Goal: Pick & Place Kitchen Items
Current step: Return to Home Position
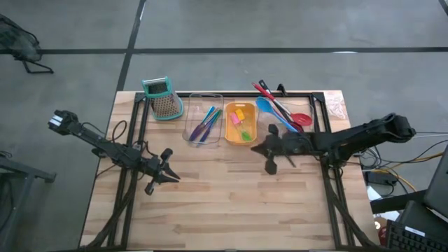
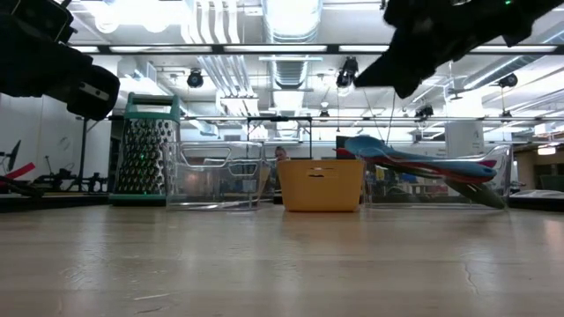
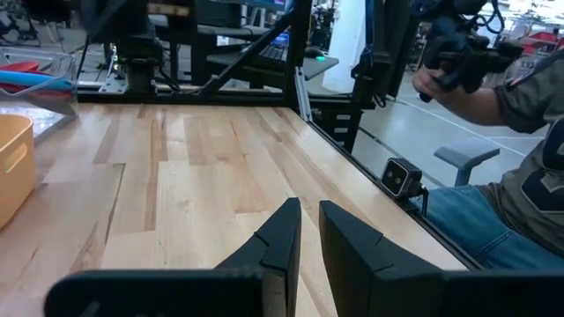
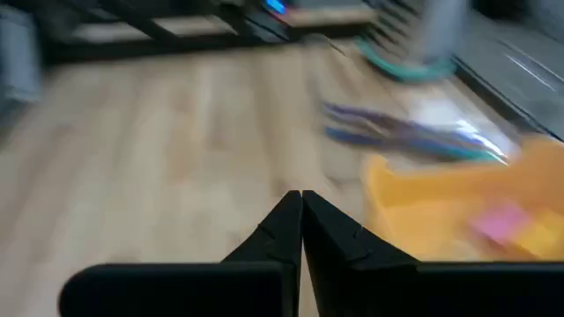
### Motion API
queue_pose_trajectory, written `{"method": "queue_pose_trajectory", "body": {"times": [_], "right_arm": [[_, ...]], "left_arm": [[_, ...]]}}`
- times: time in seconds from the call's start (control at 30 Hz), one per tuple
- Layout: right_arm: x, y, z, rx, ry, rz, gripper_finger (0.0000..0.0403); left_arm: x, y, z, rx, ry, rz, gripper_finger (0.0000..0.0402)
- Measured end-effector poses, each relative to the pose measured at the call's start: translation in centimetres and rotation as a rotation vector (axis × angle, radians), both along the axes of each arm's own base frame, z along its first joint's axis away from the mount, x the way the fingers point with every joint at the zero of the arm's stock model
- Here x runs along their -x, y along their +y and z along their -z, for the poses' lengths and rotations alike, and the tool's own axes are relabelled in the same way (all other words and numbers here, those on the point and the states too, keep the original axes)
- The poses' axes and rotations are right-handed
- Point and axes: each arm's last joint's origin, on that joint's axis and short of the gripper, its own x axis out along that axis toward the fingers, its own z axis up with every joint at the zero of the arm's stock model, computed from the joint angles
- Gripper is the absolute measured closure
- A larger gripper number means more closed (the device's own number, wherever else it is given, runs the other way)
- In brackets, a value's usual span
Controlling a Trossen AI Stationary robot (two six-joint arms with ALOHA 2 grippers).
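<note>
Kitchen items, all but a grater, lie in trays lined along the far edge of the table (image 1: pixel 231 210), and both grippers hang nearer than them with nothing held.

Nearest is the left gripper (image 1: pixel 175 177), above bare wood left of the table's middle, about halfway between the near and far edges. Its wrist view shows the two fingers only a narrow slit apart.

Farther in, the right gripper (image 1: pixel 255 149) is held above the surface just off the near right corner of the orange tray (image 1: pixel 227 133), fingertips pressed together.

Along the far edge, from left to right:
- A clear tray (image 1: pixel 189 131) holds the thin sticks (image 1: pixel 204 124), blue, purple and green, lying side by side.
- The orange tray, touching or just beside it, holds the small pieces (image 1: pixel 240 120) in pink, orange and green.
- A second clear tray (image 2: pixel 401 189) holds the blue spoon (image 1: pixel 266 108) on its left side.
- In that same tray the red spoons (image 1: pixel 301 119) cross toward the right, with the long black spoon (image 2: pixel 480 195) among them; the handles jut over the rim.

At the far left corner a grater (image 1: pixel 162 100) stands upright just beside the first clear tray.

Past the table's edge, the left wrist view shows a seated person (image 3: pixel 520 167) with a hand (image 3: pixel 441 79) raised around a dark device.
</note>
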Motion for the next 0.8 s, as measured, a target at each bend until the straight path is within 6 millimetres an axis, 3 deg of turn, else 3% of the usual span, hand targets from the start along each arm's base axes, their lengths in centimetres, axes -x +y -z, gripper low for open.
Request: {"method": "queue_pose_trajectory", "body": {"times": [0.3, 0.53, 0.8], "right_arm": [[4.2, 0.3, 0.3, 0.059, -0.248, -0.117, 0.0394], [8.2, -0.1, 2.5, 0.048, -0.387, -0.126, 0.0394], [11.3, -0.4, 5.0, 0.022, -0.468, -0.123, 0.0394]], "left_arm": [[0.0, 0.0, 0.0, 0.0, 0.0, 0.0, 0.0351], [0.0, 0.1, -0.1, -0.076, -0.039, -0.018, 0.0351], [0.0, 0.9, -1.8, -0.145, -0.226, -0.232, 0.0351]]}}
